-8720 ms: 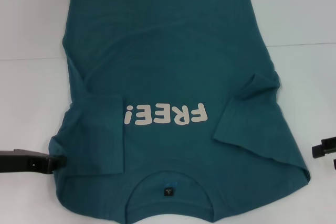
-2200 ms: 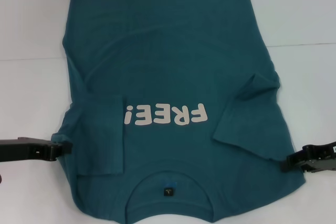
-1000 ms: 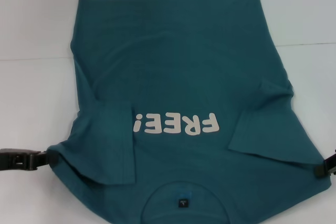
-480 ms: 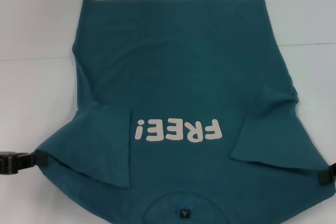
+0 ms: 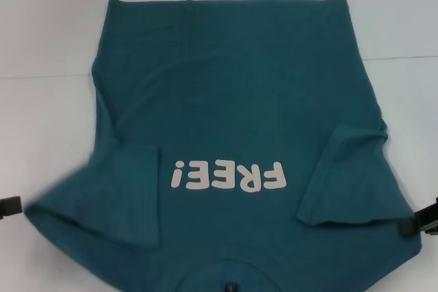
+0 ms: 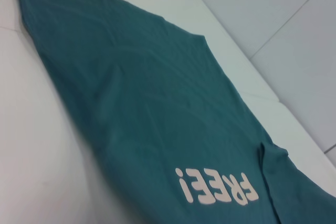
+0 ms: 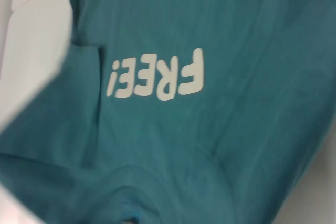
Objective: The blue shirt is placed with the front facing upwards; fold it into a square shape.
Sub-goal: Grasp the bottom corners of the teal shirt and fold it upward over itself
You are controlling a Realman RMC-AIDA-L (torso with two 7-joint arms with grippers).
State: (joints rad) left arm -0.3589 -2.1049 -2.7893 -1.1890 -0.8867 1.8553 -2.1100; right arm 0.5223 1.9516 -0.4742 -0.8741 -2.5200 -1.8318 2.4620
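Shoulders have come up and spread wider since a moment ago. My left gripper, at nine o'clock, is empty, and my right gripper, at three, pinches a shoulder corner of the blue shirt; its hem end lies on the white counter, lettering up.

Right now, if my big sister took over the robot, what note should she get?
Left hand: at the table's left edge, by the blue shirt near its left shoulder. Only a sliver shows, but it is empty.
Right hand: at the right edge, pinching the shirt's right shoulder.
Shirt: front up on the white table, FREE! lettering showing, collar toward the robot, both sleeves already folded in over the chest.
Left to do: fold the body into a square.
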